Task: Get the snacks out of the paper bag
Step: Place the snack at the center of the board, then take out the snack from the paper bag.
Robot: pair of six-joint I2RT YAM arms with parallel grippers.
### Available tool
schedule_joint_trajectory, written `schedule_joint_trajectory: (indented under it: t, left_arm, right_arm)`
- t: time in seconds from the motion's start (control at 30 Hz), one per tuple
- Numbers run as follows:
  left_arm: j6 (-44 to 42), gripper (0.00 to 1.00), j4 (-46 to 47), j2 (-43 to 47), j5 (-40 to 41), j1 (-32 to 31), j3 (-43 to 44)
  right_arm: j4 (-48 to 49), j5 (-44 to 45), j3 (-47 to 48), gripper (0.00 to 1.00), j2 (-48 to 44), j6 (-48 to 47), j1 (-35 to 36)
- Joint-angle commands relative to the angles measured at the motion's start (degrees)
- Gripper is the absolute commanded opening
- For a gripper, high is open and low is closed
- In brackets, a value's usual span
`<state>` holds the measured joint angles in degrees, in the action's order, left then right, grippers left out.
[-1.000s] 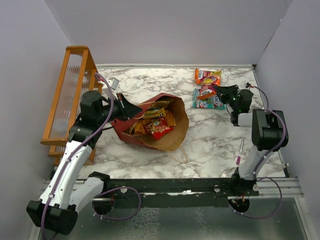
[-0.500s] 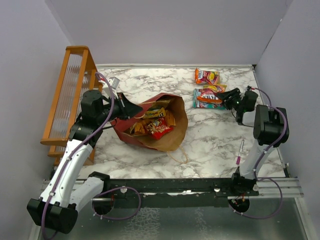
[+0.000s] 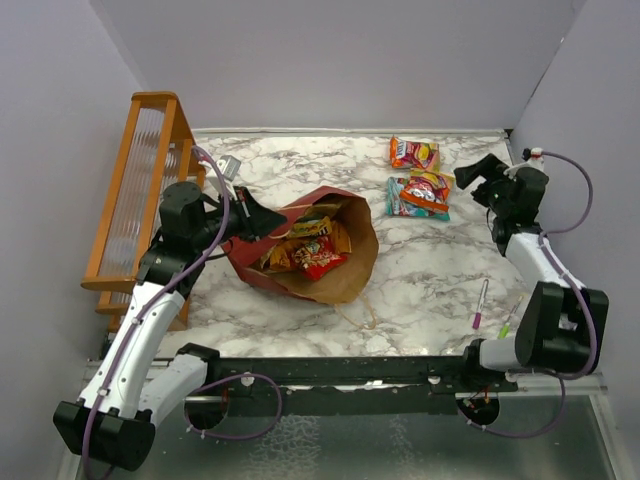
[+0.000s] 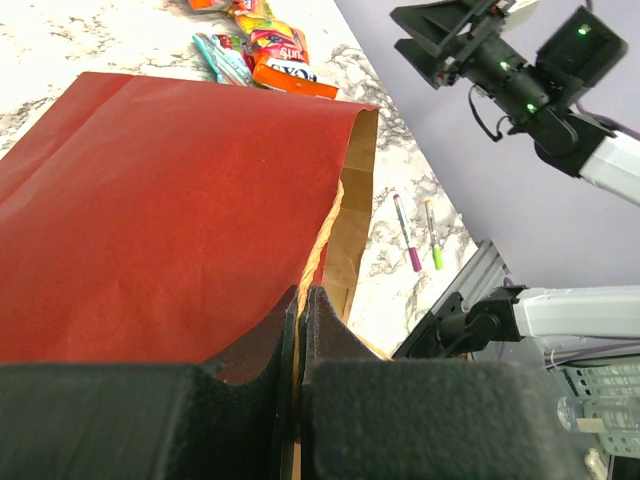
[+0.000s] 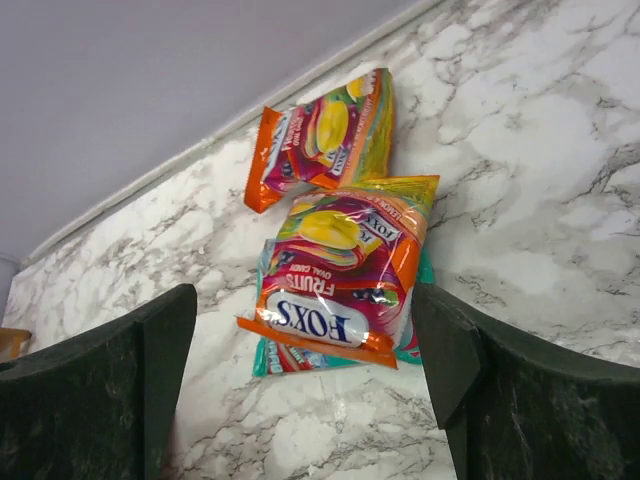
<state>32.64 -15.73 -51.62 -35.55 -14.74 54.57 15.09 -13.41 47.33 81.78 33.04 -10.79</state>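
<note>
Snacks (image 3: 318,258) inside paper bag (image 3: 352,278), top view only

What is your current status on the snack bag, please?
Left gripper shut on paper bag handle. Right gripper open, empty, pointed at Fox's candy packet. Several snacks inside bag; nothing blocking.

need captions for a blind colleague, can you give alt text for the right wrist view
An orange and pink Fox's Fruits packet lies on a teal packet on the marble table, between the open fingers of the right gripper. A second orange packet lies just beyond it, near the back wall.
</note>
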Motion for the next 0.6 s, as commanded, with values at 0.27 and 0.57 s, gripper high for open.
schedule_joint_trajectory:
  t: [0.27,0.57]
  left_arm:
    - [1.1,0.00,1.7,2.1,-0.4,0.0,-2.5]
    - [2.0,0.00,2.2,1.1,-0.4,0.0,-1.5]
  right_arm:
    - [-6.7,-9.0,-16.6,0.87,-18.3,3.7,8.8]
    - [-13.2,-7.8,-16.5,0.85,-27.7,4.7,16.7]
